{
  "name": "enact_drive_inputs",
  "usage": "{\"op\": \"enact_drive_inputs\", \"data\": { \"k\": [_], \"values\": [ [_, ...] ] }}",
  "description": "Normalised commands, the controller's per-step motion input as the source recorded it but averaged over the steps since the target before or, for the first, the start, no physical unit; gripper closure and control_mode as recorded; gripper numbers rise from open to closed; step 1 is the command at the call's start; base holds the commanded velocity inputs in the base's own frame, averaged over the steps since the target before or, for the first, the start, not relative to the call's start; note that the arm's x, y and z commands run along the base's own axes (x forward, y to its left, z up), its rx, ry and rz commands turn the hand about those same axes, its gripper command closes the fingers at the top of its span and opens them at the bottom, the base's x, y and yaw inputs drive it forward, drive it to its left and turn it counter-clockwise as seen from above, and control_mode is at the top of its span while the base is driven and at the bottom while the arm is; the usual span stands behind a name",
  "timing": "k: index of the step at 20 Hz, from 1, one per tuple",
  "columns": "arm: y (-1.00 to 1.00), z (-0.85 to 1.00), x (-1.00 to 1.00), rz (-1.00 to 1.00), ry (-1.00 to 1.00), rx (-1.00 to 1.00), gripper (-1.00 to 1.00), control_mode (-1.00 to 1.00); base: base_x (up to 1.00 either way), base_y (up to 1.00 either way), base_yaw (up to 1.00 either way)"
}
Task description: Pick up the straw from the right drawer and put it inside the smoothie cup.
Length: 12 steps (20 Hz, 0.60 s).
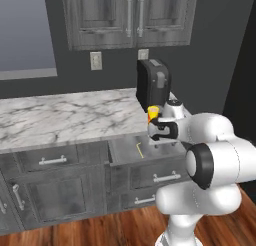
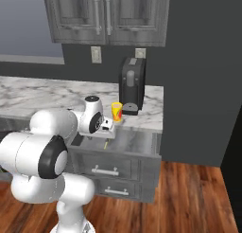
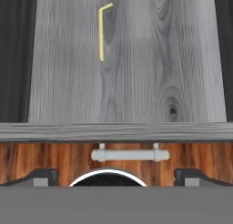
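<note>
The right drawer (image 3: 136, 82) stands pulled out, its grey wood-grain floor seen from straight above in the hand view. The thin yellow-green straw (image 3: 101, 33) lies flat near the drawer's back left, bent end toward the rear; it also shows as a small stick (image 1: 139, 150) in the left base view. My gripper (image 3: 117, 177) hovers above the drawer's front edge, open, fingertips (image 3: 43, 176) wide apart and holding nothing. The smoothie cup (image 2: 116, 112) stands upright on the counter in front of the black appliance, just behind my hand (image 2: 104, 125).
A tall black appliance (image 2: 131, 85) sits on the marble counter (image 1: 65, 117) close behind the cup. The drawer's silver bar handle (image 3: 129, 155) lies below my fingers. Closed drawer fronts (image 1: 52, 160) line the left; wood floor (image 2: 189, 199) lies below.
</note>
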Motion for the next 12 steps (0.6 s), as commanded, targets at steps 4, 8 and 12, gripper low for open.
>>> {"op": "enact_drive_inputs", "data": {
  "k": [4, 8, 12],
  "values": [
    [0.0, -0.36, 0.24, 0.0, 0.0, 0.0, -1.0, -1.0, 0.0, 0.0, 0.0],
    [0.0, -0.27, 0.22, 0.0, 0.0, 0.0, -1.0, -1.0, 0.0, 0.0, 0.0],
    [0.0, -0.29, 0.24, 0.0, 0.0, 0.0, -1.0, -1.0, 0.0, 0.0, 0.0]
  ]
}}
